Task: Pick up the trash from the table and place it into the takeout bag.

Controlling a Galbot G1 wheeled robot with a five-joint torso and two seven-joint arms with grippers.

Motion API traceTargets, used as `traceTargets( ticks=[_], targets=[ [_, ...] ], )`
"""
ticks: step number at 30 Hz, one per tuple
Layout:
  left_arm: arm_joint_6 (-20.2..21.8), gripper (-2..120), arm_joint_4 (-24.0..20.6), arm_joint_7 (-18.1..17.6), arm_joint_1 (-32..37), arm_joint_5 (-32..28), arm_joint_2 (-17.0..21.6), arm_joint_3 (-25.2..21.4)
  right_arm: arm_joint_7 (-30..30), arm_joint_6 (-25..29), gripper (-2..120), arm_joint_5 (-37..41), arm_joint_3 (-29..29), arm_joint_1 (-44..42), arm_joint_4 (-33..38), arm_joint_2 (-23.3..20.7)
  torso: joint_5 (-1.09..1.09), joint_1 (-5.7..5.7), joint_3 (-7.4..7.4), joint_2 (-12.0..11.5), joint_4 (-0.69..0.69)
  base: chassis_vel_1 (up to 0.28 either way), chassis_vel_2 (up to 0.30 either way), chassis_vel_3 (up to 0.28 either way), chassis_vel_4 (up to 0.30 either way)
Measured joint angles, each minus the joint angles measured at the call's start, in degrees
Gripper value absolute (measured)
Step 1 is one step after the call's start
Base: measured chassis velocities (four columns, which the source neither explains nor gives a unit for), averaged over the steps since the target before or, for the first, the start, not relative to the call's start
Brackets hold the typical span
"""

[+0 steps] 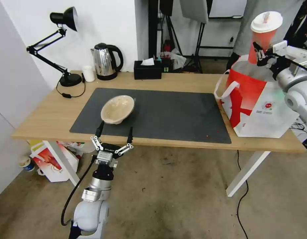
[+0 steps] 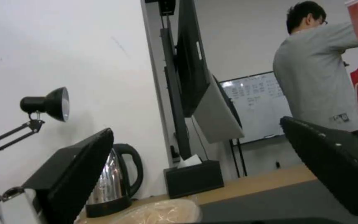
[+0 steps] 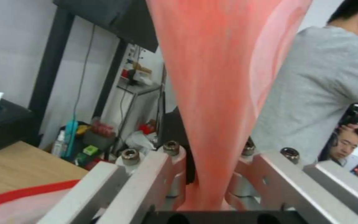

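Observation:
My right gripper (image 1: pixel 259 53) is shut on the tall red cup (image 1: pixel 263 35) with a white lid, holding it upright in the air above the open top of the red-and-white takeout bag (image 1: pixel 256 106) at the table's right end. The red cup (image 3: pixel 220 93) rises between that gripper's fingers in the right wrist view. A shallow beige bowl (image 1: pixel 117 109) lies tilted on the dark grey mat (image 1: pixel 166 114). My left gripper (image 1: pixel 114 132) stands open at the table's front edge, just in front of the bowl. The beige bowl (image 2: pixel 162 213) shows low between its fingers (image 2: pixel 75 174).
At the back of the light-wood table (image 1: pixel 47 116) stand a black desk lamp (image 1: pixel 65 20), a small white cup (image 1: pixel 88 73), a steel kettle (image 1: pixel 105 61) and a black tissue box (image 1: pixel 147 69). A smaller red-and-white bag (image 1: pixel 55 162) sits on the floor under the left end.

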Motion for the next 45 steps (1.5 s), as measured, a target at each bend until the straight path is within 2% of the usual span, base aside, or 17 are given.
traceTargets(
  ticks=[16, 19, 23, 24, 27, 28, 32, 33, 35, 37, 41, 45],
  targets=[
    [-0.01, 100, -0.17, 0.04, 0.14, 0.0, 0.0, -0.11, 0.74, -0.26, 5, -0.45, 2.47, -1.61, -0.59, -1.2, 0.0, 0.0, 0.0, 0.0, 0.0, 0.0, 0.0, 0.0, 0.0],
    [-0.03, 100, -0.17, 0.04, 0.19, -0.01, 0.0, -0.12, 1.02, -0.6, 10, -0.53, 2.89, -2.16, -0.35, -1.27, 0.0, 0.0, 0.0, 0.0, 0.0, 0.0, 0.0, 0.0, 0.0],
    [-0.06, 100, -0.28, 0.04, 0.29, -0.08, 0.02, -0.43, 1.48, -1.45, 29, -0.6, 3.39, -3.05, 0.37, -1.37, 0.0, 0.0, 0.0, 0.0, 0.0, 0.0, 0.0, 0.0, 0.0],
    [-0.06, 100, -0.28, 0.04, 0.29, -0.08, 0.02, -0.43, 1.48, -1.45, 29, -0.6, 3.39, -3.05, 0.37, -1.37, 0.0, 0.0, 0.0, 0.0, 0.0, 0.0, 0.0, 0.0, 0.0],
    [-0.07, 100, -0.46, 0.04, 0.33, -0.12, 0.02, -0.54, 1.69, -2.02, 44, -0.6, 3.84, -3.69, 0.83, -1.42, 0.0, 0.0, 0.0, 0.0, 0.01, 0.0, 0.0, 0.0, 0.0],
    [-0.07, 100, -0.46, 0.04, 0.33, -0.12, 0.02, -0.54, 1.69, -2.02, 44, -0.6, 3.84, -3.69, 0.83, -1.42, 0.0, 0.0, 0.0, 0.0, 0.01, 0.0, 0.0, 0.0, 0.0],
    [-0.07, 100, -0.46, 0.1, 0.39, -0.14, 0.02, -0.56, 1.75, -2.3, 62, -0.6, 4.71, -5.02, 1.25, -1.57, 0.0, 0.0, 0.0, 0.0, 0.01, 0.0, 0.0, 0.0, 0.0],
    [-0.07, 100, -0.46, 0.1, 0.39, -0.14, 0.02, -0.56, 1.75, -2.3, 62, -0.6, 4.71, -5.02, 1.25, -1.57, 0.0, 0.0, 0.0, 0.0, 0.01, 0.0, 0.0, 0.0, 0.0],
    [-0.07, 100, -0.47, 0.13, 0.39, -0.14, 0.02, -0.56, 1.75, -2.3, 73, -0.58, 5.0, -5.5, 1.29, -1.63, 0.0, 0.0, 0.0, 0.0, 0.0, 0.0, 0.0, 0.0, 0.0],
    [-0.07, 100, -0.46, 0.14, 0.39, -0.14, 0.03, -0.55, 1.76, -2.3, 77, -0.56, 5.14, -5.66, 1.29, -1.64, 0.0, -0.01, 0.0, 0.0, 0.01, 0.0, 0.0, 0.0, 0.0],
    [-0.04, 100, -0.46, 0.18, 0.28, -0.1, 0.02, -0.42, 1.76, -2.31, 94, -0.45, 5.6, -6.1, 1.26, -1.66, 0.0, 0.0, 0.0, 0.0, 0.0, 0.0, 0.0, 0.0, 0.0],
    [0.05, 100, -0.44, 0.19, 0.2, -0.06, 0.02, -0.35, 1.76, -2.29, 100, -0.43, 5.86, -6.37, 1.21, -1.65, 0.0, 0.0, 0.0, 0.0, 0.0, 0.0, 0.0, 0.0, 0.0]
  ],
)
